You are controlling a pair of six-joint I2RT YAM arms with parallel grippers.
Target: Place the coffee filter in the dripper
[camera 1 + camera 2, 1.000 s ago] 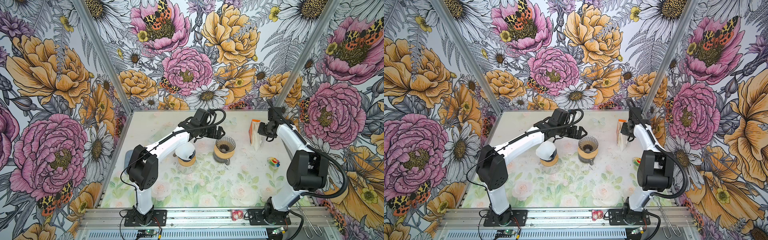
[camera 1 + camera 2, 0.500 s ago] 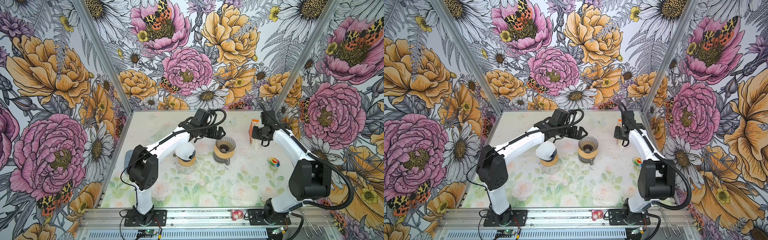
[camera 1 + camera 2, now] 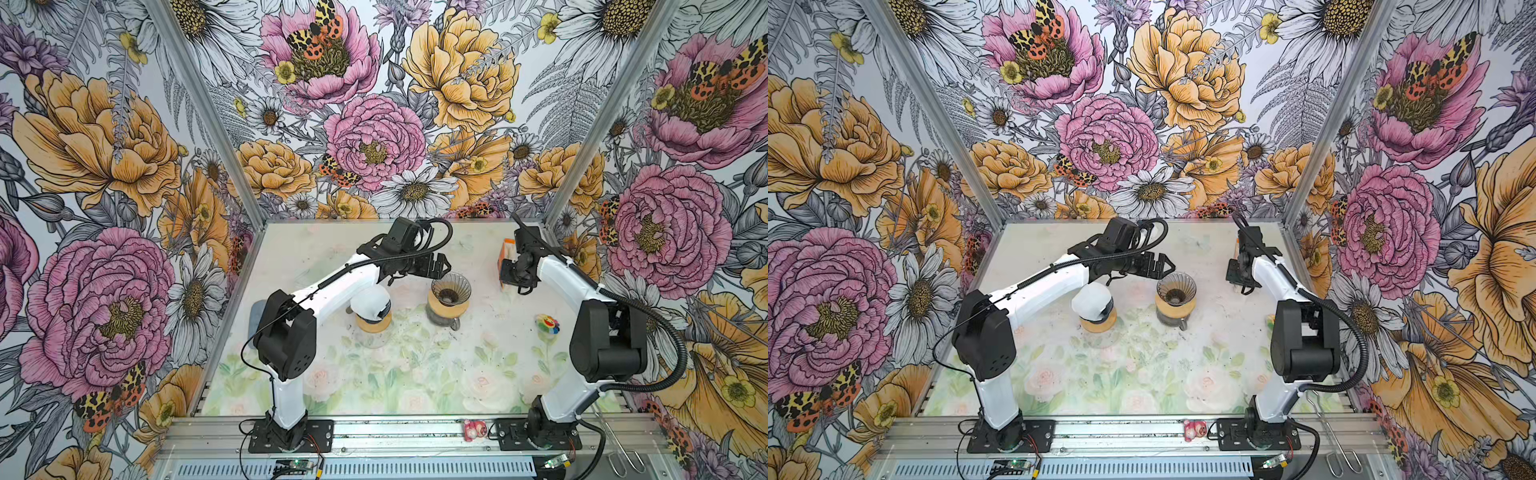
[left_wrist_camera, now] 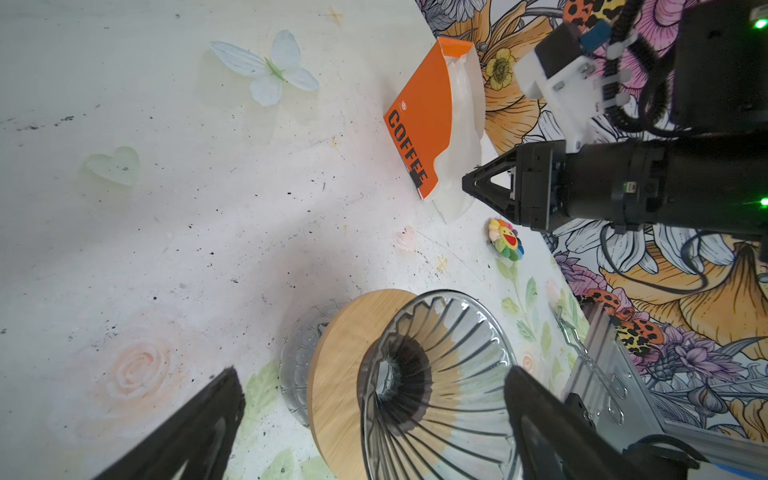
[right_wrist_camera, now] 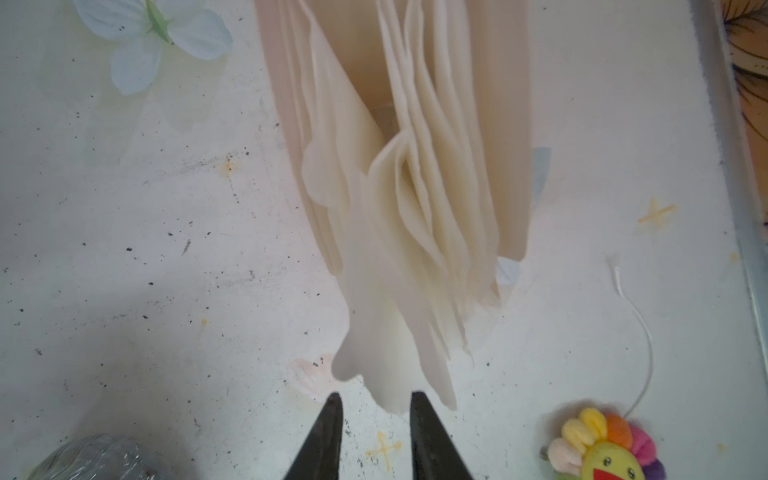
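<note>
White filters (image 5: pixel 415 249) in orange box (image 4: pixel 419 124); glass dripper (image 4: pixel 436 374) apart.

Left end effector (image 3: pixel 441 266) just beside dripper (image 3: pixel 451 291)

The coffee filters (image 5: pixel 399 249) are thin white paper cones, packed on edge in an orange box (image 4: pixel 419 124) marked COFFEE, which stands near the table's right edge toward the back right corner. They fan loosely out of its open side, one sticking out farthest. The dripper (image 3: pixel 451 288) is a ribbed clear glass cone in a wooden collar (image 4: pixel 336 374). It stands upright and empty on a glass carafe (image 3: pixel 442 320) near the table's middle.
</note>
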